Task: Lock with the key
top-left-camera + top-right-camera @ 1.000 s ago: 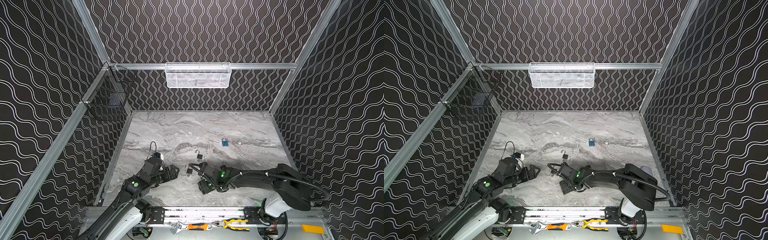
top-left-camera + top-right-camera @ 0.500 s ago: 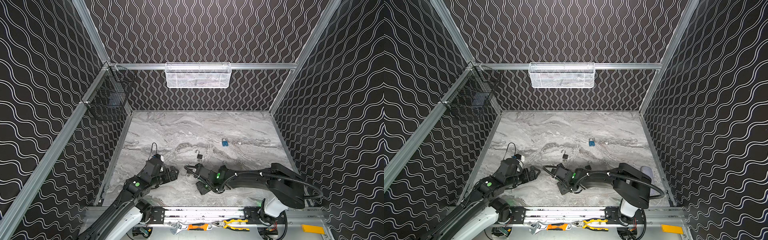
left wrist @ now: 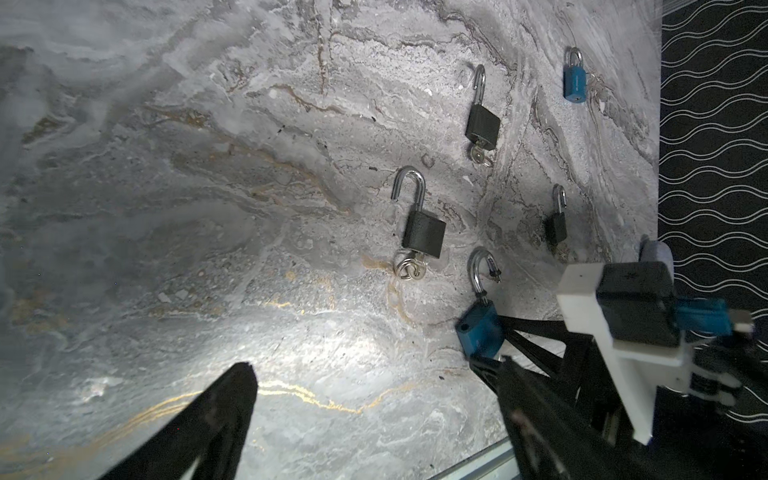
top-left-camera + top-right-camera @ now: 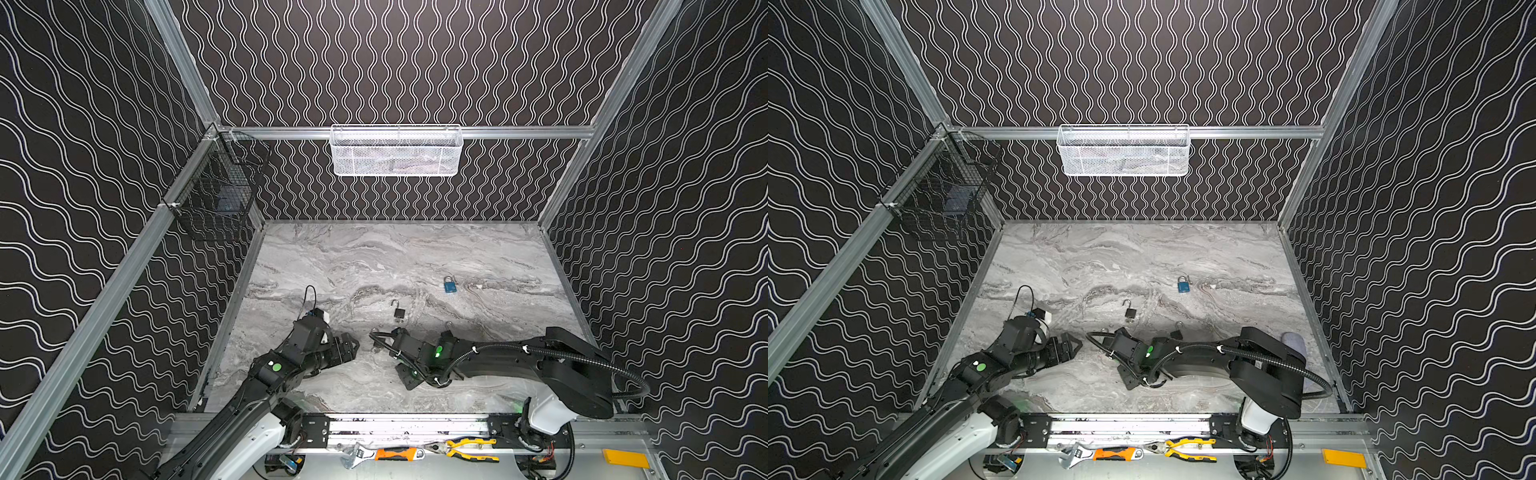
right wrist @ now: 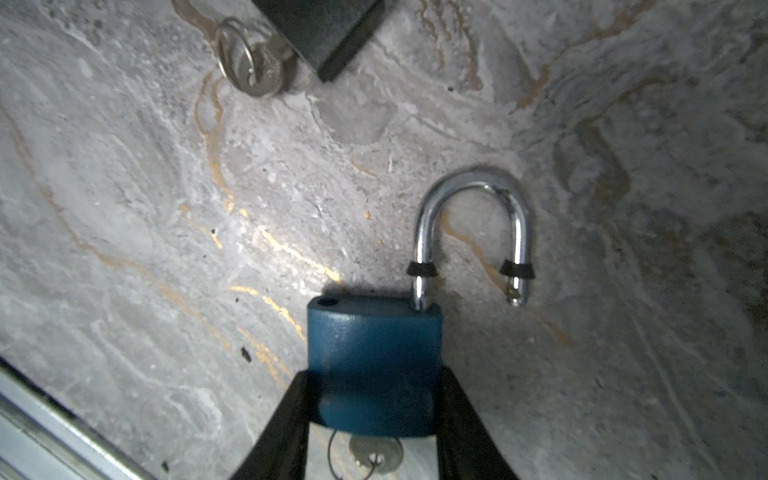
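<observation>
A blue padlock (image 5: 374, 365) lies on the marble table with its chrome shackle (image 5: 473, 232) swung open and a key (image 5: 376, 455) in its underside. My right gripper (image 5: 374, 415) is shut on the padlock's body, one black finger against each side. The left wrist view shows the same padlock (image 3: 480, 328) near the table's front. In both top views the right gripper (image 4: 409, 376) (image 4: 1129, 380) hides it. My left gripper (image 3: 374, 395) (image 4: 352, 347) hovers open and empty, a little to the left of the padlock.
Three black padlocks with open shackles lie nearby: one with a key ring (image 3: 424, 232), another (image 4: 399, 312) and a third (image 4: 448, 328). A shut blue padlock (image 4: 449, 285) lies farther back. The front rail (image 5: 41, 436) is close. Baskets (image 4: 397, 151) (image 4: 216, 195) hang on the walls.
The right jaws have narrowed onto the blue padlock's body, and the right arm's elbow has shifted a little. The left arm has barely moved.
</observation>
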Robot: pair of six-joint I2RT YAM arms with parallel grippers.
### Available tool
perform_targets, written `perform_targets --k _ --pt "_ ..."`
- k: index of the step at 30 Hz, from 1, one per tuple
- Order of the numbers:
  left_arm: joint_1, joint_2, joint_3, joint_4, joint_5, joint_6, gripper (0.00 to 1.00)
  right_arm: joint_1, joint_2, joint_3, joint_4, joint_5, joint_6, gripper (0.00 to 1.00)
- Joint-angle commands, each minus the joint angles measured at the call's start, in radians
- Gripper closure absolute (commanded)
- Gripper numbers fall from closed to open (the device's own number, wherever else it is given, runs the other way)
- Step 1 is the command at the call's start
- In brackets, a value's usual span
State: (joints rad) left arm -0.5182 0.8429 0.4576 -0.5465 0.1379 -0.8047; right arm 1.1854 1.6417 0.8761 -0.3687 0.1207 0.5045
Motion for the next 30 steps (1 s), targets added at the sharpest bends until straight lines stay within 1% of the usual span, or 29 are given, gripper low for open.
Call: perform_targets --k 1,7,10,14,17,20,23,30 --pt "0.000 0.021 -0.004 0.076 0.030 0.029 0.07 0.002 -0.016 -0.002 0.026 0.013 -0.029 0.74" --pt "0.000 0.096 0.002 0.180 0.093 0.053 0.08 -0.003 -0.091 -0.015 0.080 0.033 -0.070 0.77" --pt "-0.001 0.149 0.028 0.231 0.120 0.068 0.10 -0.019 -0.143 -0.033 0.115 0.024 -0.094 0.78" --pt "0.000 0.254 0.079 0.314 0.169 0.073 0.10 -0.052 -0.206 -0.056 0.158 0.013 -0.130 0.79" --pt "-0.002 0.358 0.124 0.393 0.213 0.068 0.12 -0.100 -0.232 -0.059 0.172 -0.029 -0.170 0.79" --pt "-0.006 0.478 0.185 0.448 0.245 0.064 0.13 -0.157 -0.249 -0.058 0.184 -0.097 -0.206 0.79" --pt "-0.031 0.578 0.248 0.477 0.241 0.068 0.14 -0.210 -0.272 -0.066 0.215 -0.174 -0.237 0.80" --pt "-0.080 0.739 0.349 0.614 0.256 0.054 0.14 -0.272 -0.271 -0.026 0.184 -0.227 -0.284 0.80"
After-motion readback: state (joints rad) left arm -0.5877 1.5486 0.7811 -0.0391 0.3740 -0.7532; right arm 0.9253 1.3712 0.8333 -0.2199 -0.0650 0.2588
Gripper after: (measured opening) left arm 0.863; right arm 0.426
